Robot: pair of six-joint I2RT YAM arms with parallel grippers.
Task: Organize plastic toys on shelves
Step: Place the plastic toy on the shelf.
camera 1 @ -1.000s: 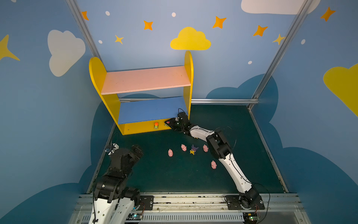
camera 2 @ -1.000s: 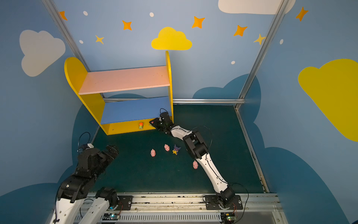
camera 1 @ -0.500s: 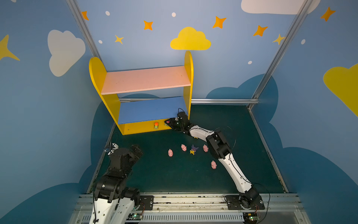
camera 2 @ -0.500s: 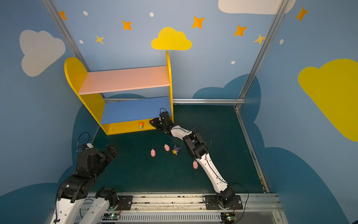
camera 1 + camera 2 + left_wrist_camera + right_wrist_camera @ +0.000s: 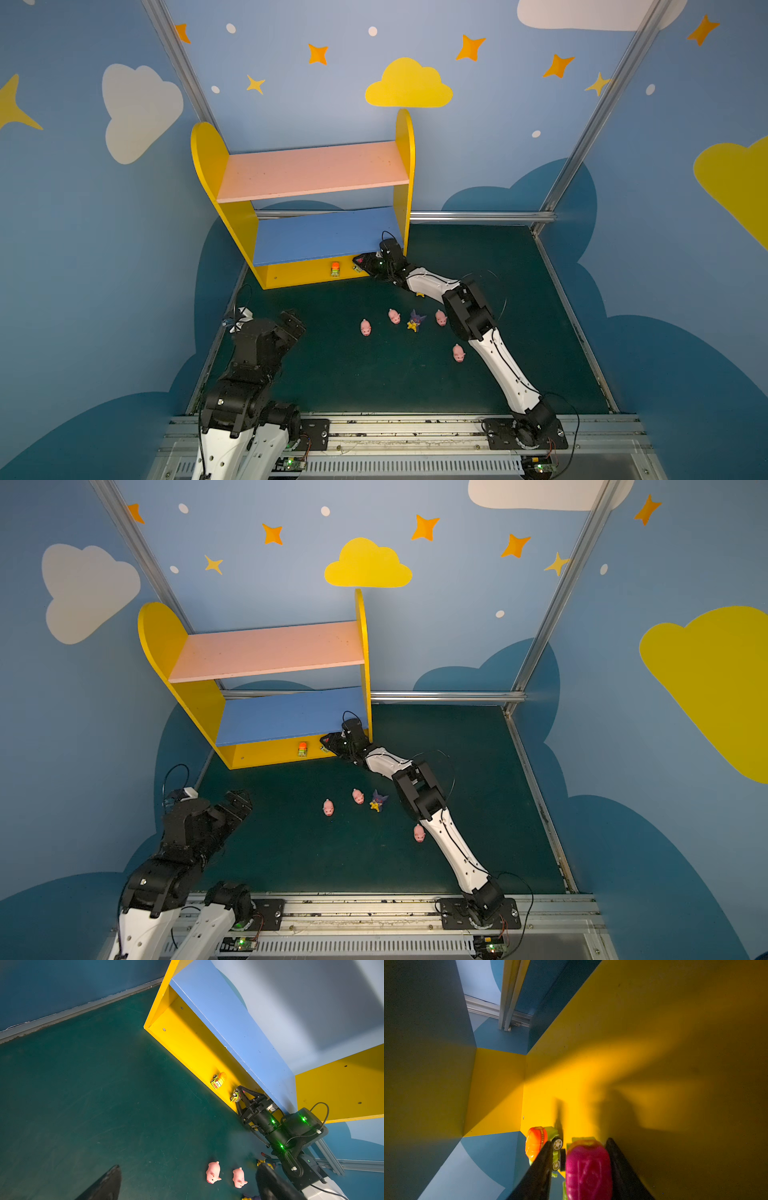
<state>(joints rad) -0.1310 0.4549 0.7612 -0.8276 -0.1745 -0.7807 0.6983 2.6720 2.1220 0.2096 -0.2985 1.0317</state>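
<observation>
You're mid-release: right gripper (image 5: 579, 1141) fingers are sitting slightly apart around the pink-topped car (image 5: 588, 1169) on the shelves' yellow base (image 5: 187, 1043), beside the orange-topped car (image 5: 218, 1080). Be opening wider before backing straight out. Left gripper (image 5: 293, 323) is idling, fingers spread.

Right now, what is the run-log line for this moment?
left gripper open, empty | right gripper open around pink car on base | orange car beside it | four pigs, figure on floor
</observation>
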